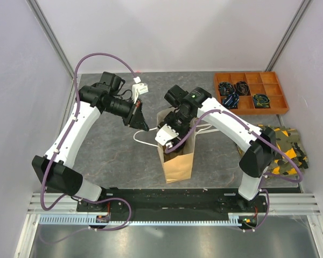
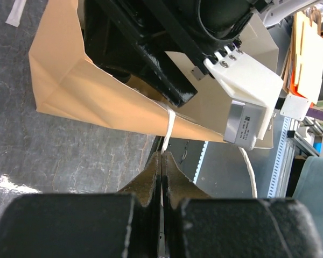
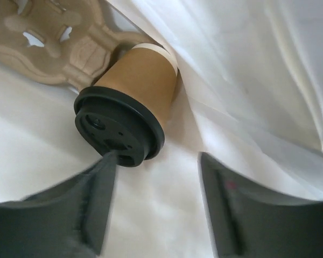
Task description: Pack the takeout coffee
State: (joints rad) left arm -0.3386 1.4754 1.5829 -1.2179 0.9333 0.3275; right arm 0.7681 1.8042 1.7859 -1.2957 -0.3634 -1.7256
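A tan paper bag [image 1: 177, 161] stands in the middle of the table. My left gripper [image 2: 162, 156] is shut on its white handle [image 2: 169, 126] and holds the bag from the left. My right gripper [image 3: 157, 161] reaches down into the bag and is open, with nothing between its fingers. Inside, a kraft-paper coffee cup [image 3: 142, 78] with a black lid [image 3: 116, 131] lies tipped on its side against the brown pulp carrier [image 3: 59, 43]. The lid sits just beyond one of my right gripper's fingertips. In the top view the right gripper [image 1: 169, 144] hides the bag's contents.
An orange compartment tray [image 1: 269, 105] with coiled cables stands at the back right. A camouflage cloth [image 1: 285, 145] lies at the right edge. The bag's other white handle [image 1: 142, 141] sticks out at its right. White walls enclose the table.
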